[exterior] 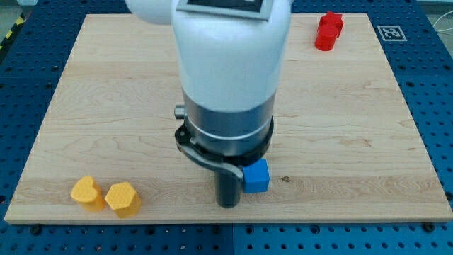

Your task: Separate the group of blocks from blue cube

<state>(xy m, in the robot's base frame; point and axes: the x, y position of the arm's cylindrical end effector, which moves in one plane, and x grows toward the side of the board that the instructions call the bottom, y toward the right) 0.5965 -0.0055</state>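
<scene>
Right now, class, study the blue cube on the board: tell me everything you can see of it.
The blue cube is a small, plain blue block that looks like matte plastic, with its top face and lighter front face showing. It sits flat on the wooden board, near the view's bottom edge and a little right of centre. Its left side is partly hidden by the arm; my tip stands right beside it on the view's left, seemingly touching it. No other block is near it.
</scene>
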